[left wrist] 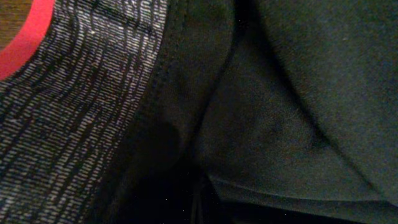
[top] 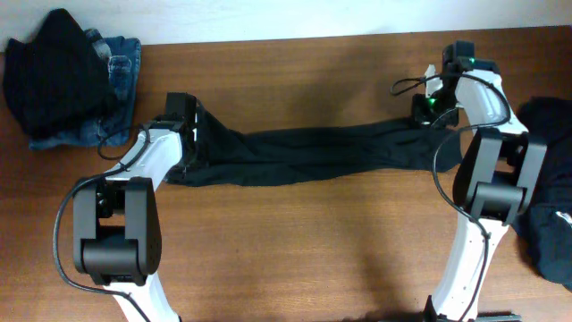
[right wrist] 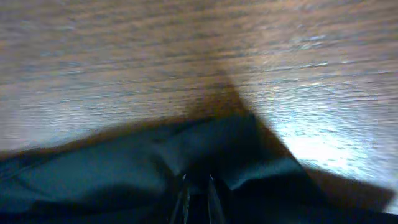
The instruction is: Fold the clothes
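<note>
Black trousers with red trim, stretched flat across the table. The left gripper is clamped on the waistband end and the right gripper is part open at the leg end. Jeans lie at the table's left corner.

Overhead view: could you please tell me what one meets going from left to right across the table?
A pile of clothes at the far left → left pincer → black trousers stretched lengthwise → right pincer → dark garment at the right edge.
</note>
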Controlling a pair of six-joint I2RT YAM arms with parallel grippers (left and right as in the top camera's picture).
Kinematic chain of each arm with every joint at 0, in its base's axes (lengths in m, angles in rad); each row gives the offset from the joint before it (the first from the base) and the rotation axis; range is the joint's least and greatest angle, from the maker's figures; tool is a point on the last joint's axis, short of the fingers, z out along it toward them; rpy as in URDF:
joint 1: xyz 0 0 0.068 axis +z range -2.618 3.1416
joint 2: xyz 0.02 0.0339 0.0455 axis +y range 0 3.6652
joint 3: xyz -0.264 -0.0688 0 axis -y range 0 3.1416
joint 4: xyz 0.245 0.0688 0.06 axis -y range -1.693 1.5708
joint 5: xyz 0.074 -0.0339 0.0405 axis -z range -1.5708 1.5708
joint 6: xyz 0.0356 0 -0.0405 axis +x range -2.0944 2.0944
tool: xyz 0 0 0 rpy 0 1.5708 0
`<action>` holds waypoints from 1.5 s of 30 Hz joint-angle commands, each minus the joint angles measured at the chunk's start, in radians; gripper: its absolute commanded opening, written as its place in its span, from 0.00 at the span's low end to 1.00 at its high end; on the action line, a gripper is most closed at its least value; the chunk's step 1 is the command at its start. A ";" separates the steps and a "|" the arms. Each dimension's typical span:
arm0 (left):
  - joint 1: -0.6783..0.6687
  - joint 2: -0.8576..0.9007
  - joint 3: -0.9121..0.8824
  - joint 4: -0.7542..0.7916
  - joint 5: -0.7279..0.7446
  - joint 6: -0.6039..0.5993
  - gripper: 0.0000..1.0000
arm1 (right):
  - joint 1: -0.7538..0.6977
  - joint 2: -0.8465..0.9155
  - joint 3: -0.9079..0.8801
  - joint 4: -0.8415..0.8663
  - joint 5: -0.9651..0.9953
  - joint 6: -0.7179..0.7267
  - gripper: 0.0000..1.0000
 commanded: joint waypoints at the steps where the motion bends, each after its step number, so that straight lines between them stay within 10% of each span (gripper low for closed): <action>1: 0.019 0.043 -0.035 -0.013 -0.036 -0.002 0.01 | 0.000 0.048 -0.006 0.003 0.029 0.012 0.17; 16: 0.019 0.043 -0.035 -0.013 -0.036 -0.002 0.01 | -0.002 0.068 -0.006 -0.029 0.455 0.069 0.17; 35: 0.019 0.043 -0.035 -0.013 -0.036 -0.002 0.01 | -0.124 0.068 0.019 -0.083 0.453 0.109 0.11; 45: 0.019 0.043 -0.035 -0.013 -0.036 -0.002 0.01 | -0.119 0.068 0.360 -0.327 0.466 0.168 0.49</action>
